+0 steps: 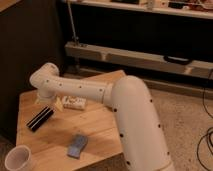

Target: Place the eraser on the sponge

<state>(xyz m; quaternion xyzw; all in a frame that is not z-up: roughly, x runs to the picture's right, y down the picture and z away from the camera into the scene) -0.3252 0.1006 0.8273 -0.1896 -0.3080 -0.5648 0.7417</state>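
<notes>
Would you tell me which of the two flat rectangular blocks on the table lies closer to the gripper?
The eraser, the long black block, right beside the gripper, low over the table; the shorter blue-grey sponge lies farther off.

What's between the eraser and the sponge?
Only bare table between eraser and sponge, per the camera view; gripper hangs just behind the eraser.

arm (90, 92): chunky white tube coming up from the lower right, stretched across to the left | end joint (44, 80): rounded, bent downward at the far left | gripper (51, 102): tucked just under that joint, low down, mostly hidden tbh
</notes>
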